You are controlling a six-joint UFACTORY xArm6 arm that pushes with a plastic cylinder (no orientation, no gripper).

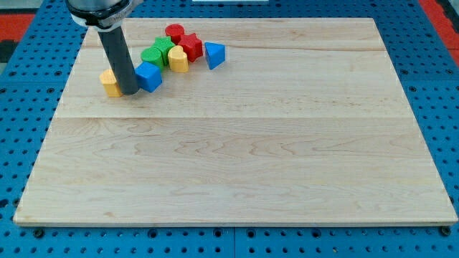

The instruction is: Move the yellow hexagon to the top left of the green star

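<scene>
Yellow hexagon [110, 82] sits touching my tip [130, 92] on its left side, partly hidden behind the rod [118, 57], near the board's [237, 172] top-left corner. Tip is a bare rod end, holds nothing, just pressed between two blocks. Blue cube [149, 76] touches the rod on the tip's right. Farther up and right of the tip is the cluster: green cylinder [153, 56] just above the blue cube, green star [164, 47] behind it. Yellow block [178, 60], rounded, sits right of the green star, touching it. Red star [190, 46] is above-right of that yellow block, red cylinder [174, 32] farthest back at the view's top. Blue triangle [214, 54] is at the cluster's right end, farthest right of the tip. Hexagon is below-left of the green star, apart from it, with the rod and blue cube in between.
</scene>
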